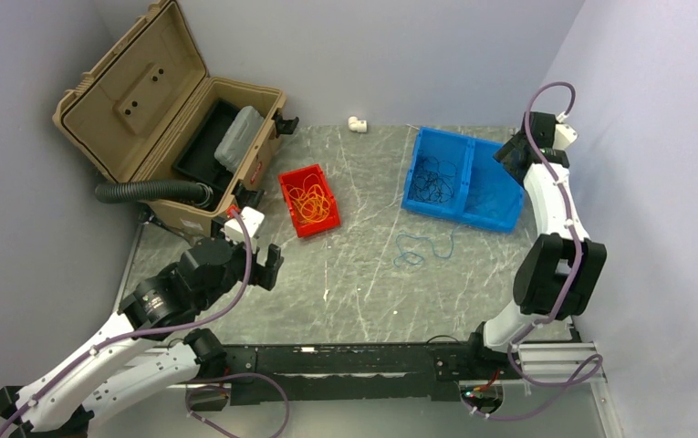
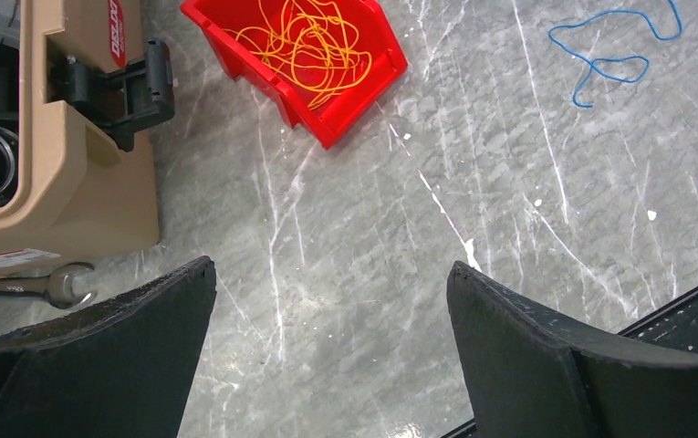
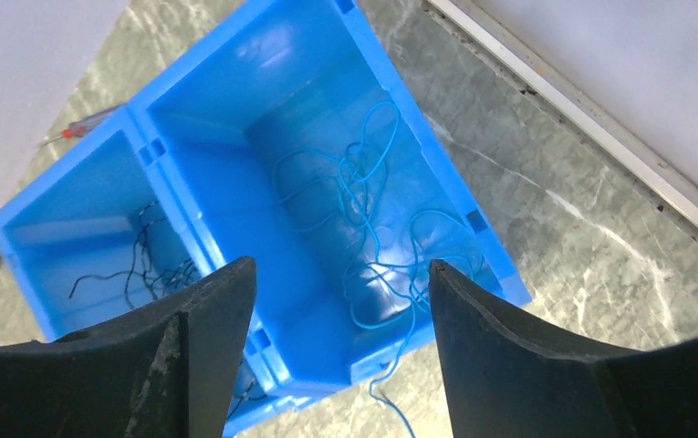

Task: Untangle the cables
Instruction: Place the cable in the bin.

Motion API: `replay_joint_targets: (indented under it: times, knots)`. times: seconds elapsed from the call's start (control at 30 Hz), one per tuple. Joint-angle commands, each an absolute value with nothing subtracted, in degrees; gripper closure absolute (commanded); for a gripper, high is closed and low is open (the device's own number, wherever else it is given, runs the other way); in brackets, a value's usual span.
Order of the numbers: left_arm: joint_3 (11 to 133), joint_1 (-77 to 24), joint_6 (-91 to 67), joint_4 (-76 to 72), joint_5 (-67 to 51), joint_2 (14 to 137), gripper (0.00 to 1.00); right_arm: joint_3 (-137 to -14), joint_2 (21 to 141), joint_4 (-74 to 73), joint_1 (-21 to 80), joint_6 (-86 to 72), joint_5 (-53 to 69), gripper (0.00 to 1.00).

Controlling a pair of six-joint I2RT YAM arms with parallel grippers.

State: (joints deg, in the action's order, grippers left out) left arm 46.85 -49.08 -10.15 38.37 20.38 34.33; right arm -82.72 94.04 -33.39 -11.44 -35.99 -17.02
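The right gripper [image 3: 340,269] hangs with its two black fingers spread apart and nothing between them. It sits directly above a blue plastic bin with two compartments [image 3: 199,219]. The compartment under the fingers holds a loose heap of thin blue wire loops [image 3: 372,228]. The neighbouring compartment holds thin dark wire strands [image 3: 144,265].

The left gripper [image 2: 331,269] is also spread wide and empty, poised over a bare patch of the grey marbled table [image 2: 372,228]. Beyond its fingertips stands a small red plastic bin [image 2: 327,128] with a tangle of orange-yellow wire loops [image 2: 313,46] inside. A single loose blue wire [image 2: 609,46] lies curled on the table in front of the blue bin, its strand trailing up to the bin's edge.

Left of the red bin is a tan hard-shell case [image 2: 80,182] with its lid open (a black ribbed hose [image 1: 149,192] lies across its front edge). A metal spanner [image 2: 62,285] rests on the table against the case. A small white fitting [image 1: 357,123] sits at the far edge of the table.
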Motion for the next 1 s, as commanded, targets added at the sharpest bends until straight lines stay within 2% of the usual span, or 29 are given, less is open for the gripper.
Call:
replay_joint_targets:
  times: [0.0,0.1,0.2,0.47,0.6,0.73,0.97]
  knots:
    - [46.71,-49.04,-9.52,36.53,19.56,33.93,0.01,-80.58,87.12,-32.86,-11.52,-34.77,-13.95,0.27]
    - [46.71,-49.05,-9.49,36.52,19.26,34.01,0.01,-76.46,82.75,-32.23,-11.10,-34.95,-12.36,0.19]
    - [46.70,-49.10,-9.28,36.41,18.82,34.04,0.01,-72.80,78.68,-32.90,-10.28,-35.04,-12.16,0.16]
    - [46.71,-49.09,-9.32,36.34,18.11,33.62,0.01,-62.29,69.18,-36.20,-6.54,-38.74,-8.91,0.15]
    - [46.75,-49.05,-9.37,36.40,18.18,33.37,0.01,-56.12,65.68,-34.99,-0.57,-40.15,-6.82,0.14]
    - [46.76,-49.04,-9.43,36.68,18.40,33.15,0.01,-51.77,66.01,-36.25,8.05,-43.53,-8.70,0.14]
    - [46.48,-49.04,-9.25,36.35,18.27,33.02,0.01,-45.32,67.98,-34.08,12.04,-50.07,-10.72,0.16]
